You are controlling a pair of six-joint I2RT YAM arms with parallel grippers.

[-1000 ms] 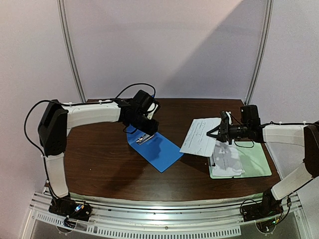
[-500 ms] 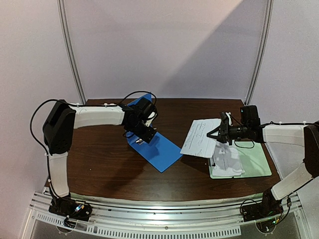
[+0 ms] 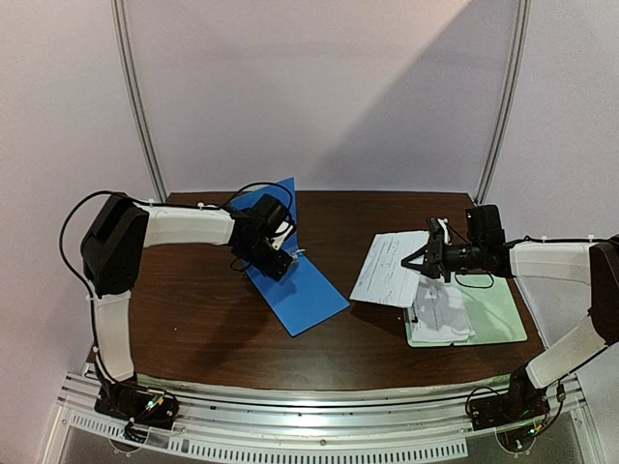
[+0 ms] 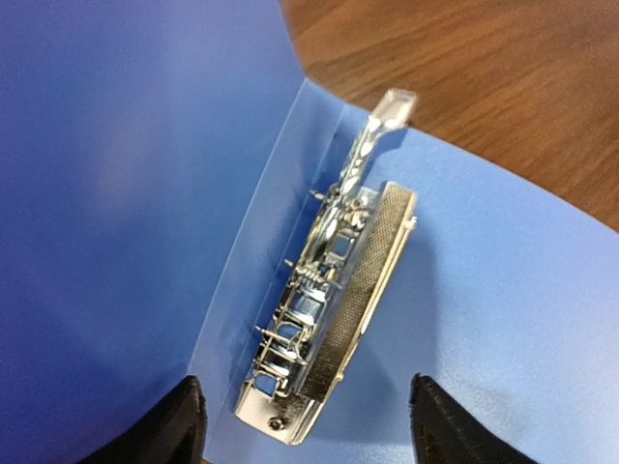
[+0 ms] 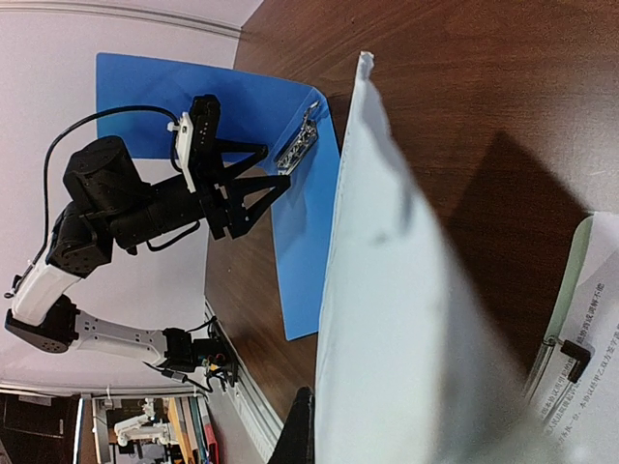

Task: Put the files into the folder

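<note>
Open blue folder (image 3: 302, 293), clip (image 4: 329, 309) inside, sheet (image 3: 387, 269) aloft

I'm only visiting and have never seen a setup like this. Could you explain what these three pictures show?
These are two white-and-black robot arms, bolted at the near edge of a dark wooden table. One picture looks down from above and behind them. The other two come from small cameras on each wrist.

On the table lies a bright blue thin plastic folder, opened, with its cover standing up. The left gripper is open, its fingers on either side of the folder's small metal clip.

The right gripper is shut on a white printed paper sheet, lifted off the table. A second white sheet lies on an open pale green folder.
</note>
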